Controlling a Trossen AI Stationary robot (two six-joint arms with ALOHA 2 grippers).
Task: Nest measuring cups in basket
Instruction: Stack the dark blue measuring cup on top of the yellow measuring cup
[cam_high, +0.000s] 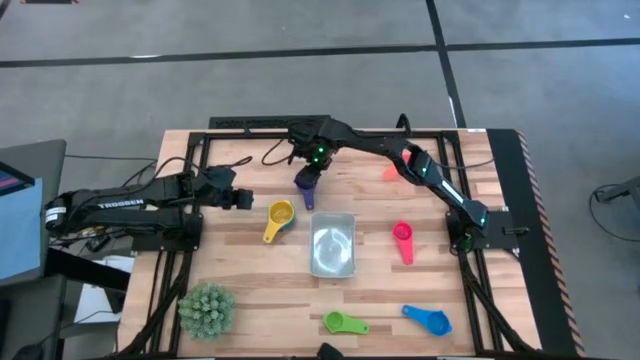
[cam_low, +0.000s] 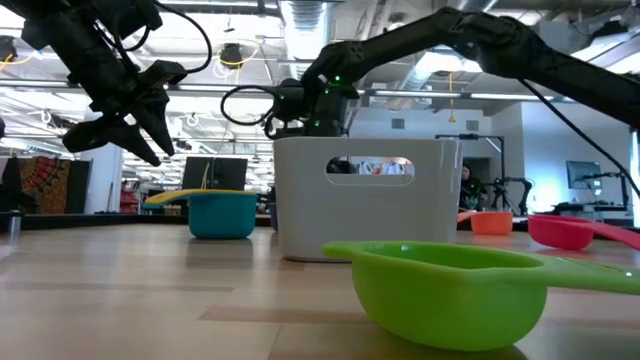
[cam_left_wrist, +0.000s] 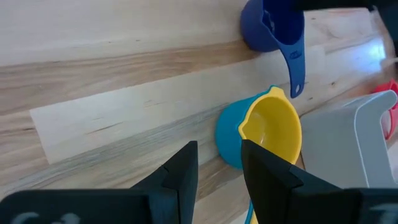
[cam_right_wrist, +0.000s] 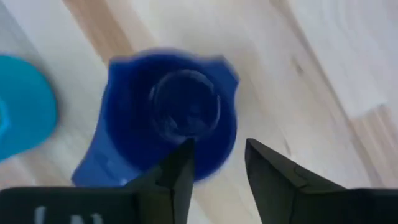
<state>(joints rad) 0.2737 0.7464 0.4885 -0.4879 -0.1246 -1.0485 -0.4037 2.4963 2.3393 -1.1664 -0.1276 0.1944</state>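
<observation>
The purple measuring cup (cam_high: 305, 183) stands on the table beyond the pale grey basket (cam_high: 332, 245); its handle (cam_left_wrist: 295, 68) points toward the basket. My right gripper (cam_right_wrist: 217, 165) hovers open right above it, one finger over the bowl's rim and the other outside it. The yellow cup (cam_high: 282, 213) sits nested in the teal cup (cam_left_wrist: 227, 140). My left gripper (cam_left_wrist: 217, 165) is open and raised, to the left of that pair. The pink cup (cam_high: 403, 238), orange cup (cam_high: 392, 172), green cup (cam_high: 343, 322) and blue cup (cam_high: 428, 320) lie apart on the table. My right gripper comes at the purple cup from above, pointing down. One finger (cam_right_wrist: 180, 165) overlaps the bowl's rim (cam_right_wrist: 217, 146) on the side nearer the handle. I cannot tell whether it touches the cup, which rests upright on the table.
A spiky green plant ball (cam_high: 207, 308) sits near the table's near left corner. The basket's tall wall (cam_low: 365, 200) hides the purple cup in the low view. The green cup (cam_low: 450, 295) lies close to the near edge.
</observation>
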